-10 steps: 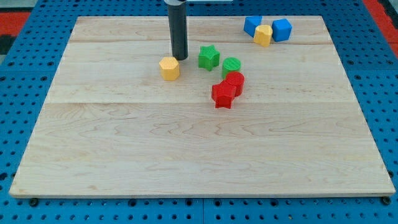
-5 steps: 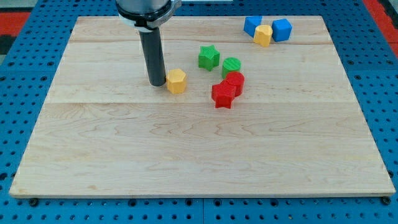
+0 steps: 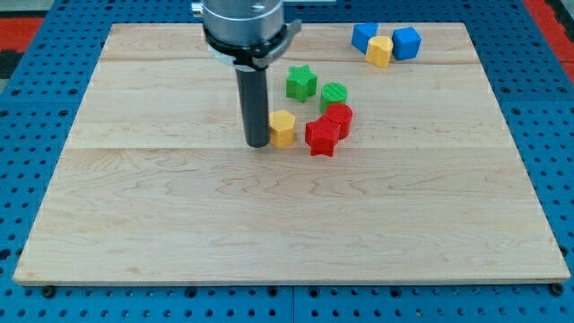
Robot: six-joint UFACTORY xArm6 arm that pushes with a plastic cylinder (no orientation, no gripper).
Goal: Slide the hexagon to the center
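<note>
You are looking at a pale wooden board (image 3: 179, 224) lying on a blue pegboard table (image 3: 27, 135). There is no pincer on this arm, so nothing is opening, closing or gripping; the arm is ending in a straight dark rod, and my tip (image 3: 258, 144) is resting on the board just at the view's left of the yellow hexagon block (image 3: 282, 128), touching it or very nearly so. The rod is hiding the contact line, so you cannot tell for certain.

The yellow hexagon block is sitting a little above the board's middle, slightly toward the view's left of centre. Just to its right, the red star-shaped block (image 3: 321, 137) is lying near it with a narrow gap showing. The red round block (image 3: 339, 117) is touching that star on its upper right. Above them, the green round block (image 3: 334, 93) and the green star-shaped block (image 3: 301, 82) are standing apart from each other.

Near the board's top right, a second yellow block (image 3: 379, 51), its shape unclear, is sitting wedged between two blue blocks (image 3: 363, 37) (image 3: 406, 42).
</note>
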